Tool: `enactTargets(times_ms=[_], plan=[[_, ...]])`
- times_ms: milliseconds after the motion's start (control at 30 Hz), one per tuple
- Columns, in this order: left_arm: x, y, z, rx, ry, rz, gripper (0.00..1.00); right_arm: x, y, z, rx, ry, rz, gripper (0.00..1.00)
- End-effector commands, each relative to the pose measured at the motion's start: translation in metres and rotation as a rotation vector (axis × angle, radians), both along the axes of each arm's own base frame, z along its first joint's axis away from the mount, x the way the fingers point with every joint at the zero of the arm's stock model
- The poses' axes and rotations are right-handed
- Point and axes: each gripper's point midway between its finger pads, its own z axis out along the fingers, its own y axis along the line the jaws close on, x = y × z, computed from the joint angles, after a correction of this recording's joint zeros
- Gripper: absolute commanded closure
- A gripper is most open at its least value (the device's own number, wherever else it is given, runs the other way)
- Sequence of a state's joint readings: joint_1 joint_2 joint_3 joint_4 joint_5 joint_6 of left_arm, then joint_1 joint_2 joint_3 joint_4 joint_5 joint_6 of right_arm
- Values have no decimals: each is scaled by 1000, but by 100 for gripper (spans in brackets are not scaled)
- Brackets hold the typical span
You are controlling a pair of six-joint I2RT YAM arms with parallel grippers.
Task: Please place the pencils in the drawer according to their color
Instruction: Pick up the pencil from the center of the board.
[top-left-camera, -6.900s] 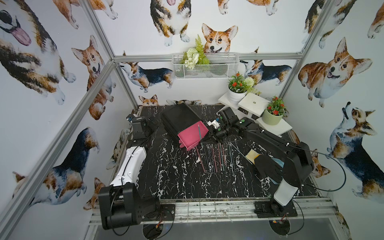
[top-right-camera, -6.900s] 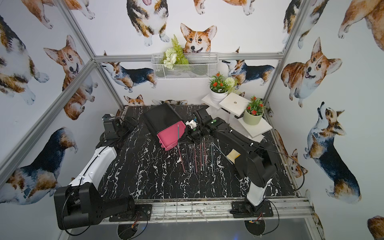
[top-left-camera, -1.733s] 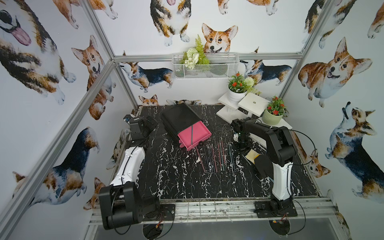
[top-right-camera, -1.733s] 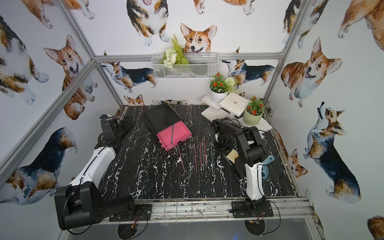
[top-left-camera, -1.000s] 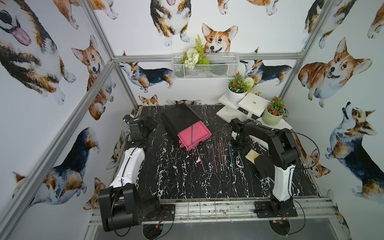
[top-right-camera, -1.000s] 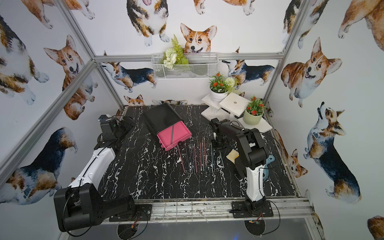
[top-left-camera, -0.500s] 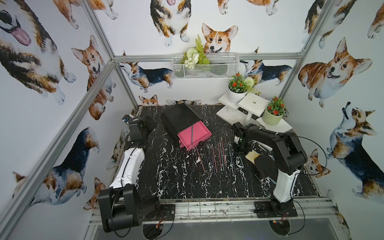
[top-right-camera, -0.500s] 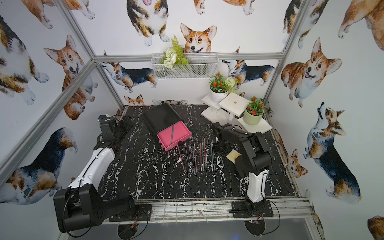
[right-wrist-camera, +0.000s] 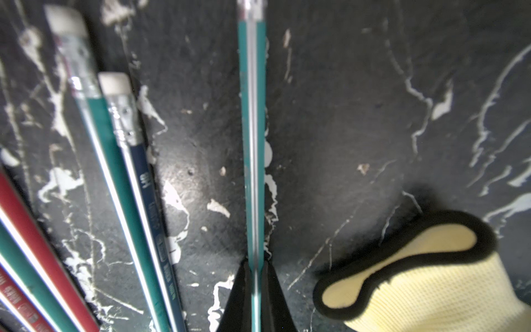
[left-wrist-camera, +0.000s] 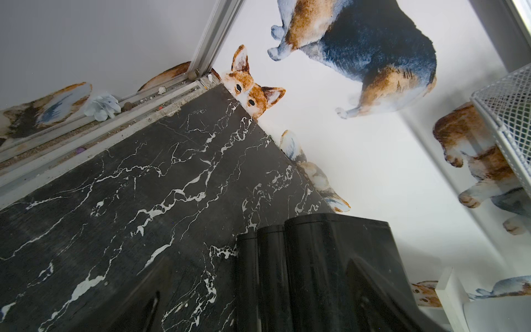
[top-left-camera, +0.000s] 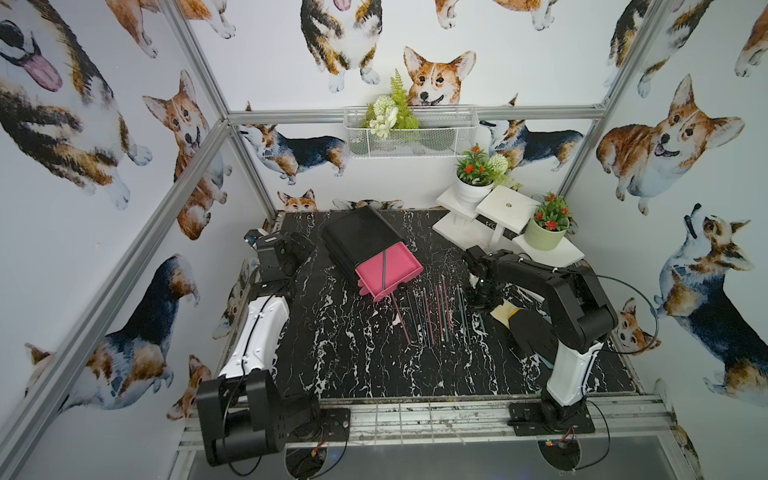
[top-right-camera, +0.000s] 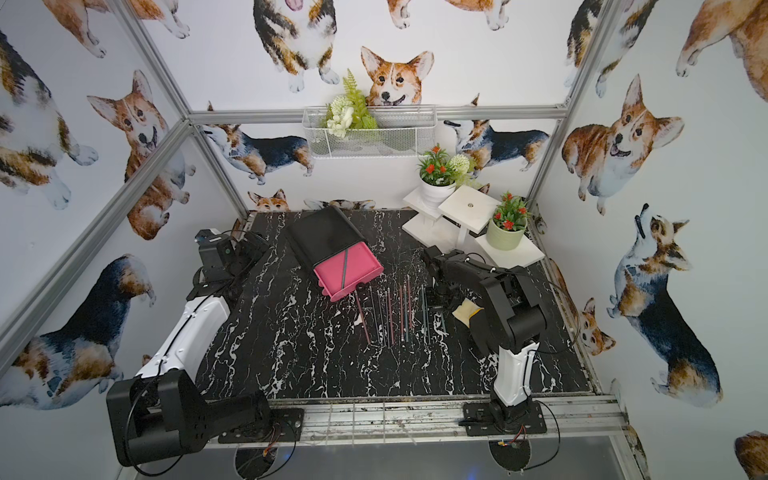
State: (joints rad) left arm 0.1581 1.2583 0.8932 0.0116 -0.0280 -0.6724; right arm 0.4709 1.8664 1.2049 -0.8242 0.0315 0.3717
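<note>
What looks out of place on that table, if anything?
A black glove with a cream cuff lies on the table beside the pencils, by the teal pencil the right gripper pinches. It has no part in the sorting.

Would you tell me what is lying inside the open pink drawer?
One pencil lies in the pink drawer; its rear, under the black cabinet, is hidden.

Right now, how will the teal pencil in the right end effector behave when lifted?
Thin and straight, the teal pencil should stay stiff and feel light. Much of it juts past the right end effector, so it may pivot in the grip.
</note>
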Motion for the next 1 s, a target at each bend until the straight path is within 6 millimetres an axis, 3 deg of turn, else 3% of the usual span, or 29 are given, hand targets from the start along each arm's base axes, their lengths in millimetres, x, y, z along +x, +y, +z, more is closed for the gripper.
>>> enactTargets(times_ms=[0, 267, 533, 700, 967], plan=[[1, 1, 3, 7, -14, 2, 0, -6, -8, 6, -47, 7, -13, 100], [1, 1, 1, 5, -11, 1, 0, -4, -2, 50, -35, -76, -4, 100], [3, -1, 0, -3, -8, -9, 0, -14, 20, 103, 89, -144, -17, 100], [4, -3, -2, -16, -10, -15, 0, -20, 37, 135, 234, -190, -51, 100], [6, -3, -4, -16, -4, -18, 0, -34, 77, 167, 447, -193, -59, 100]])
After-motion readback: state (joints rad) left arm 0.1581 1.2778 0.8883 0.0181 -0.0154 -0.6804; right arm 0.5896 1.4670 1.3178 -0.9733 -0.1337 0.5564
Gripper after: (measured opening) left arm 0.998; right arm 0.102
